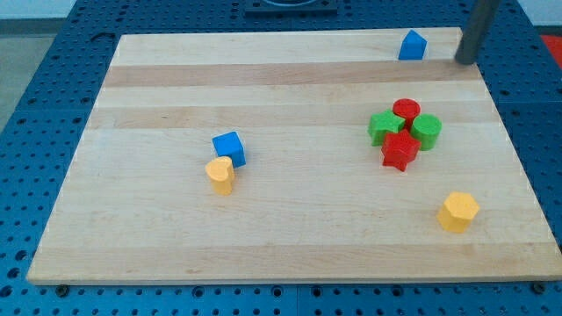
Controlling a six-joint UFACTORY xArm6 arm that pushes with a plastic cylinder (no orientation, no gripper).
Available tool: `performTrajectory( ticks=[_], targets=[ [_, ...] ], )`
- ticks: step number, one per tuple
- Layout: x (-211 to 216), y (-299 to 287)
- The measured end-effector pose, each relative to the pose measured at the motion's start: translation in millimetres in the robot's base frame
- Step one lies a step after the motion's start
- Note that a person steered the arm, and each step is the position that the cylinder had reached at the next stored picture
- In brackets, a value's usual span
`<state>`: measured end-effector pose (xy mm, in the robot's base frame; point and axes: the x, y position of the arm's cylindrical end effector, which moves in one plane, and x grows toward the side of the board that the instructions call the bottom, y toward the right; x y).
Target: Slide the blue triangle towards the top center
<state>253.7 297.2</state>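
The blue triangle sits near the view's top right edge of the wooden board. My tip is at the lower end of the dark rod coming in from the view's top right corner. It stands a short way to the right of the blue triangle, apart from it.
A blue cube touches a yellow block left of centre. A cluster at the right holds a red cylinder, a green block, a green cylinder and a red star. A yellow hexagon lies lower right.
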Motion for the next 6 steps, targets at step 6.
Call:
performTrajectory(
  ticks=[6],
  targets=[
    [-26,-123]
  ],
)
